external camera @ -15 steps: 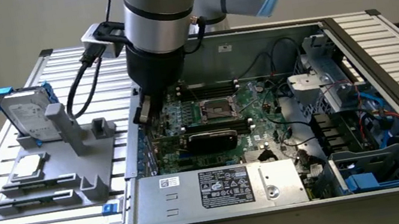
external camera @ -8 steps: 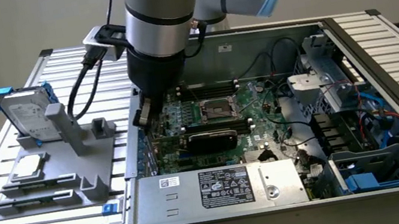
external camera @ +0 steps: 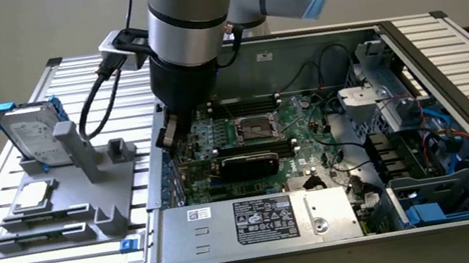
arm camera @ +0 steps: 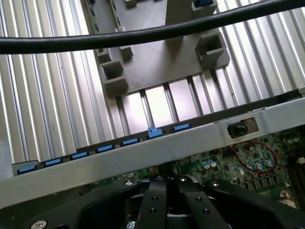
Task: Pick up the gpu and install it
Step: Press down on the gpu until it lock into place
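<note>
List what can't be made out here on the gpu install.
- Whether the gpu is fully seated: in the exterior view, its black cooler hides the slot edge.
- What the shut pincer tips touch: in the wrist view its own body covers the spot; in the exterior view the arm blocks it.
- Power supply label text: exterior view, too small.

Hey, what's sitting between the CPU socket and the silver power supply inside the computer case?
In the exterior view, the gpu, black cooler face showing, sits on the motherboard between the CPU socket and the power supply.
</note>
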`<state>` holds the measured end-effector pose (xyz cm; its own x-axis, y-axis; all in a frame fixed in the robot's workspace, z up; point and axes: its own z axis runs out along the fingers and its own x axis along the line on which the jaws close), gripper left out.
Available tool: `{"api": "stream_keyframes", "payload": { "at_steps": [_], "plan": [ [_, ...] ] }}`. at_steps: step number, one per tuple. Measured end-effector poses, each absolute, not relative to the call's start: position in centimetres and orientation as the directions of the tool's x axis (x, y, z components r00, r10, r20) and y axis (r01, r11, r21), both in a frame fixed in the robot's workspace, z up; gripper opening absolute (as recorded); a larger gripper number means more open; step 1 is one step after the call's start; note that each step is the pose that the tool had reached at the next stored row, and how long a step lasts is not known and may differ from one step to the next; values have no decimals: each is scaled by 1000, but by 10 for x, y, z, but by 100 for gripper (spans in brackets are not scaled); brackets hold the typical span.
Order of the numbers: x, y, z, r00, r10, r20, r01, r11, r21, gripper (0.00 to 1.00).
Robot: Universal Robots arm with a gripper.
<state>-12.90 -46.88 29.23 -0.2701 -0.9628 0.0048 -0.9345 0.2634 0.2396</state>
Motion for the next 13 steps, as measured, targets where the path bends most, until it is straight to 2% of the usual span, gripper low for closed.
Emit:
{"api": "stream_keyframes", "payload": {
  "at_steps": [13],
  "plan": [
    [-119, -469, 306, -277, -961, 8, -929, 270, 254, 11]
  ]
}}
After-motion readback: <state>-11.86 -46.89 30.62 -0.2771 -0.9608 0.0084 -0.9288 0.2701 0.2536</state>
